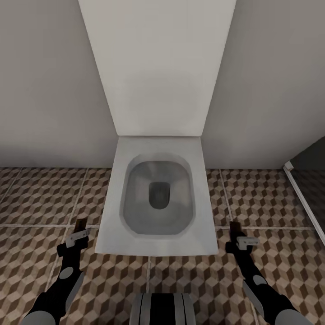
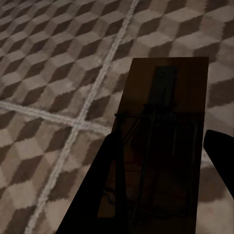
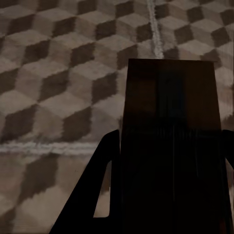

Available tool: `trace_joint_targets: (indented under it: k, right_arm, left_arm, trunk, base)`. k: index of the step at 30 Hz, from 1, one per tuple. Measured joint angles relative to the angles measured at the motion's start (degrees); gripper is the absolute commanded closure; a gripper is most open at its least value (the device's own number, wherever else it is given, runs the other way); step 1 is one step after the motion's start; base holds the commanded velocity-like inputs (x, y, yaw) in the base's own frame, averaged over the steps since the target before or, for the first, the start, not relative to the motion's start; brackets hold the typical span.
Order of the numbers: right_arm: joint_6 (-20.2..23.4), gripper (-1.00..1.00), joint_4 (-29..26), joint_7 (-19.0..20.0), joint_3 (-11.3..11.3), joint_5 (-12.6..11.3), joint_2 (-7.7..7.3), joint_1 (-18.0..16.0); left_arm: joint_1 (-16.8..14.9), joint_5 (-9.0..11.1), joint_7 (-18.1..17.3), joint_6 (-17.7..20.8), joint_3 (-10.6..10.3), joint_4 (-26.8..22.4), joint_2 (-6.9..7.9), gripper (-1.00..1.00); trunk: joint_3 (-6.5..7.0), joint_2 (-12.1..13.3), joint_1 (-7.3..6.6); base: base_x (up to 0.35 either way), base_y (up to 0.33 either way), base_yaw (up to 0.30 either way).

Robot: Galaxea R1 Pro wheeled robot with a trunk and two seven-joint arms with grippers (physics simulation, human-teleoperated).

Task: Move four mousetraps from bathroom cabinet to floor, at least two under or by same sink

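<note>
I hold one mousetrap in each hand above the bathroom floor [image 1: 40, 198] with its cube-pattern tiles. My left gripper [image 1: 77, 236] is shut on a brown mousetrap [image 1: 81, 224], whose board and dark spring sit between the fingers [image 2: 105, 185] in the left wrist view: gripper [image 2: 163, 140], mousetrap [image 2: 168, 97]. My right gripper [image 1: 239, 241] is shut on a second mousetrap [image 1: 234, 226], a dark board [image 3: 170, 107] clamped in the gripper [image 3: 171, 136]. The cabinet and the bathroom sink are out of view.
A white toilet [image 1: 115, 198] with its lid [image 1: 158, 67] raised stands straight ahead against the grey wall, between my two arms. A white-framed dark panel [image 1: 303, 196] runs along the floor at the right. Tiled floor lies on both sides of the toilet.
</note>
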Motion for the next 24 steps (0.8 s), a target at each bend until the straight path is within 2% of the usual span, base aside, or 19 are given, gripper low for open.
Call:
trace_joint_targets:
  k: [7, 14, 24]
  right_arm:
    - [-0.1, 1.00, 0.0, 3.5, 0.1, -0.3, 0.04, 0.1]
    - [-0.1, 1.00, 0.0, 3.4, 0.0, -0.4, 0.05, 0.1]
    - [-0.1, 1.00, 0.1, 3.1, -0.1, -0.5, 0.05, 0.1]
  left_arm:
    - [0.0, 0.0, 0.0, 0.0, 0.0, 0.0, -0.02, 1.00]
    - [0.0, 0.0, 0.0, -0.1, 0.0, -0.1, 0.12, 1.00]
    - [0.0, 0.2, -0.4, -0.1, 0.0, -0.1, -0.07, 1.00]
  trunk:
    - [0.00, 0.0, 0.00]
    - [-1.32, -0.1, 0.16]
    - [-1.33, -0.1, 0.15]
  base:
    - [0.000, 0.000, 0.000]
    - [0.000, 0.000, 0.000]
    - [0.000, 0.000, 0.000]
